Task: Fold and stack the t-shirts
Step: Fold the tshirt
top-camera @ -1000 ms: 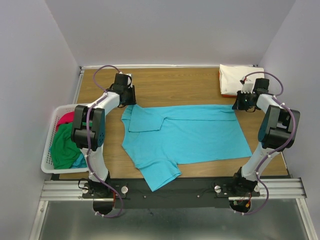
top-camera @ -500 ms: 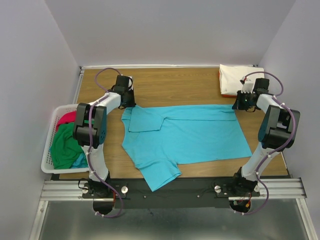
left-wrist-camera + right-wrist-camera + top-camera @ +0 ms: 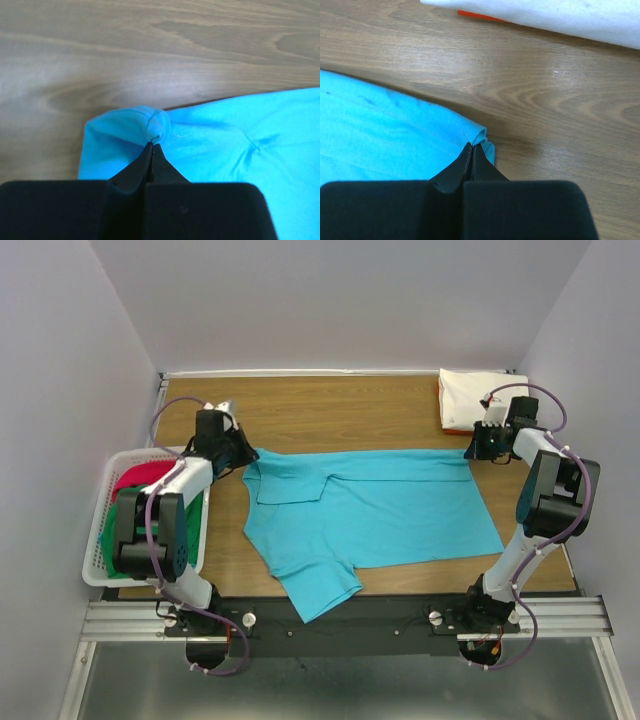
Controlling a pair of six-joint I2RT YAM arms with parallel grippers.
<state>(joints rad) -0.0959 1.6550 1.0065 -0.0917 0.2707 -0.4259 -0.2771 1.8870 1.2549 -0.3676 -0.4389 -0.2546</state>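
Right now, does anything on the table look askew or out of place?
The turquoise t-shirt is not lying flat: its far sleeve is folded over onto the chest, and its near sleeve hangs past the table's near edge over the black rail. Nothing else stands out.

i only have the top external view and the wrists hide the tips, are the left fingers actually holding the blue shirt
observer: yes. The left wrist view shows the left fingers shut on a small puckered corner of the turquoise t-shirt.
operator: and the right ones
observer: the right wrist view shows the right fingers shut on the shirt's other far corner, with only a small curl of hem past the tips.
operator: theres a thin orange line by the white stack, what is it
observer: in the right wrist view it is the edge of an orange t-shirt sticking out from under the cream-white t-shirt.
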